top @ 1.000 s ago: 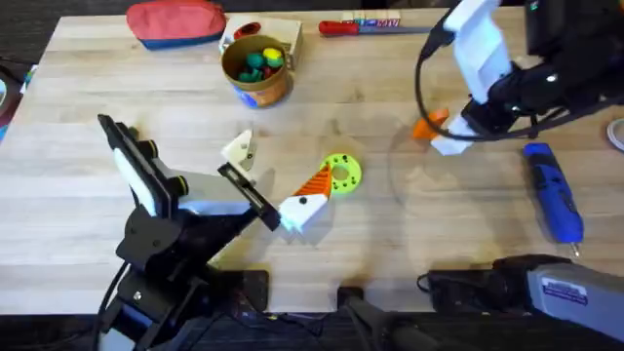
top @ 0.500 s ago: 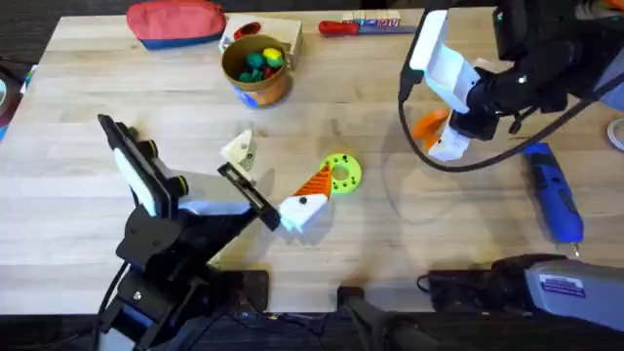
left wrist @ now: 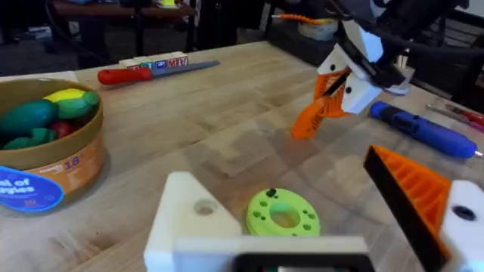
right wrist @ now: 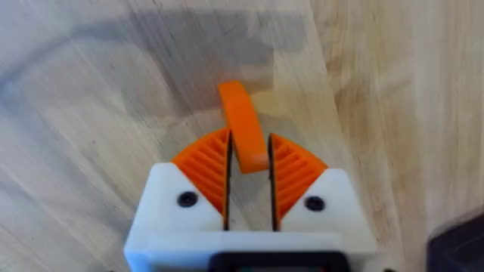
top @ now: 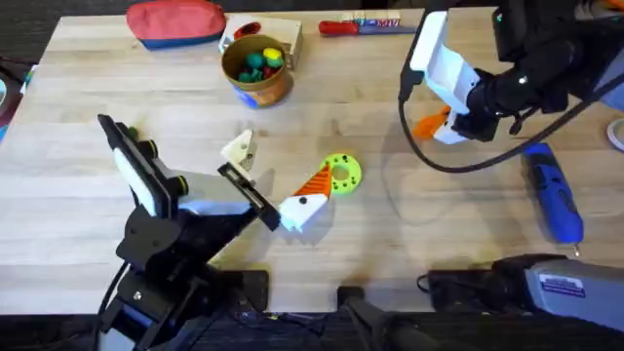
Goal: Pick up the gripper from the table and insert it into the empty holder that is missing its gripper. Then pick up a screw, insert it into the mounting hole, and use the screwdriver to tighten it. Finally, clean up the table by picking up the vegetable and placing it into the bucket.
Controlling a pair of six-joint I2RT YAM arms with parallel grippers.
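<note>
The right hand point(top: 441, 125) hangs over the right part of the worktop point(top: 97, 195), its two orange ribbed pads point(right wrist: 204, 162) pinching the small orange gripper piece point(right wrist: 242, 127), which sticks out past the fingertips above the wood. From the left wrist camera the same piece point(left wrist: 321, 109) hangs from the white fingers, lifted clear of the surface. Just beside that hand, nearer the right edge, lies the blue screwdriver point(top: 553, 191). The left hand point(top: 278, 185) rests low near the middle, its fingers spread wide: one white finger point(top: 300, 211) carries an orange pad, the other is the bare white holder point(top: 239, 149) with an open screw hole. A lime-green ring point(top: 341, 172) lies on the wood near the padded finger's tip. At the far side stands the tan bucket point(top: 256, 70) with toy vegetables point(left wrist: 30, 117) inside, next to a red pouch point(top: 175, 23), and a red-handled knife point(top: 359, 25) lies along the back edge.
</note>
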